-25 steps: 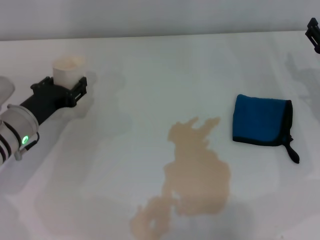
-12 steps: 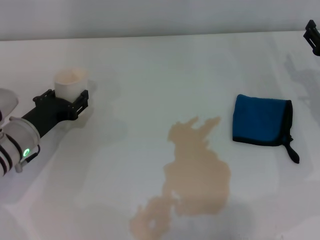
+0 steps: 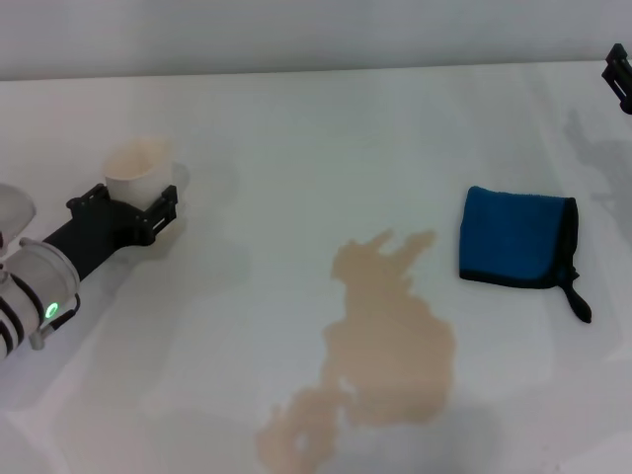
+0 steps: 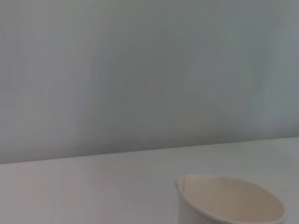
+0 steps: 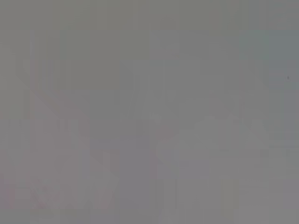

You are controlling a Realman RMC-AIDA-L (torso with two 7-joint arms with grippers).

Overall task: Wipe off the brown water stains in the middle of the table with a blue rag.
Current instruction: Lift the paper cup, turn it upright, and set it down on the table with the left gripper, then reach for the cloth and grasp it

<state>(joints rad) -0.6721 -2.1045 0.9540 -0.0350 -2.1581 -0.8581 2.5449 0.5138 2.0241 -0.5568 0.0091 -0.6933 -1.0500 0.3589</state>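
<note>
Left gripper [image 3: 133, 202] sits at the far left of the table [image 3: 296, 128], its black fingers either side of a cream paper cup [image 3: 138, 163]; we judge them clamped, not released, since the cup has moved along with the hand. Right gripper [image 3: 619, 74] shows only as a black sliver at the far right edge, up off the table; we cannot tell if it is spread or closed.

Task things first: the blue rag [image 3: 515, 239] lies flat on the right side, black loop tab trailing toward the near right, untouched. The brown water stains [image 3: 380, 346] spread in the middle and near part of the table, just left of the rag but not touching it. We judge wiping not yet started. The rag lies on the right arm's side, so that arm looks like the one to fetch it; the cup is well clear of the puddle, out of any wiping path.

Views: the head view alone shows rag, stain and both arms. The left wrist view gives only the cup's open rim [image 4: 231, 198], seemingly empty, against table and wall. The right wrist view shows nothing usable.
</note>
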